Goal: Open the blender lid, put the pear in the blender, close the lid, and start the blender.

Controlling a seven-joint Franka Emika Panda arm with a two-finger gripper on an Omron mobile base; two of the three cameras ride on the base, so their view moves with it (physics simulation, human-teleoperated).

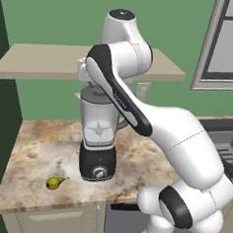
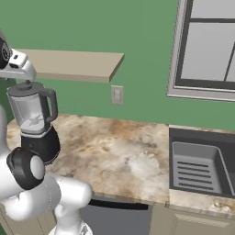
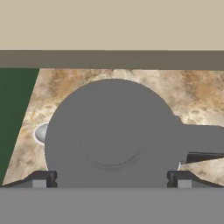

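**Tool spread wide directly over the lidded blender**

Positioned above the blender (image 1: 98,137), with the tool (image 3: 111,180) looking straight down onto the blender lid (image 3: 111,133). Fully parted, one dark finger tip (image 3: 41,179) on each side of the lid's round outline, gripping nothing. Impossible to tell from the hand view whether the tips touch the lid's rim or merely flank it. Lid seated on the jar top, dark grey, with its low raised knob near the middle, roughly centred between the two tips. Jar handle (image 3: 203,140) sticking out to the right in the hand view, past one finger tip.

Seen from the left base view: blender standing upright on the marbled bench (image 1: 42,147), clear tapered jar above a glossy black base with a silver knob facing forward. Tool largely hidden there behind the white arm, just over the jar top, in front of the beige wall shelf (image 1: 43,63).

Pear (image 1: 55,182) lying on the bench near the front edge, low and to the left of the blender base, apart from it and well below the tool. Small, yellow-green, on its side.

From the right base view: blender at the far left of the bench, handle turned toward the right; sink basin (image 2: 197,167) well apart at the far right, window (image 2: 211,46) above it, wall socket (image 2: 117,95) between them.
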